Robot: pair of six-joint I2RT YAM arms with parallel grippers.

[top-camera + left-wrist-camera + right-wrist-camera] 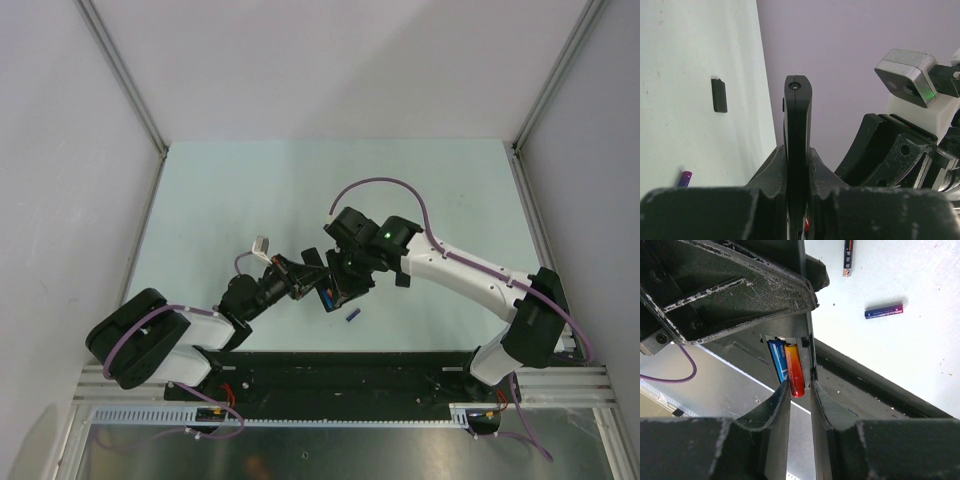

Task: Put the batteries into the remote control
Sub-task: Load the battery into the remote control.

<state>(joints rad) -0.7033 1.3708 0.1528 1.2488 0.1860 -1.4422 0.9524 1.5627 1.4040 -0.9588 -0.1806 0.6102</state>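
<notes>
Remote (798, 115) is a slim black bar, held up off the table (920, 365) and seen edge-on from the left wrist view, clamped in the left gripper (797, 152). Its back is open, and the battery bay has two cells side by side. There's a blue battery (775, 360) sitting deeper in, and an orange battery (795, 371) right next to it, touching. The orange one's lower end pokes out between the tips of the right gripper (799, 395). Two more lie flat on the table. One is a blue-purple battery (883, 311), and near it there's a dark battery (848, 255) with an orange band and a coppery end.
</notes>
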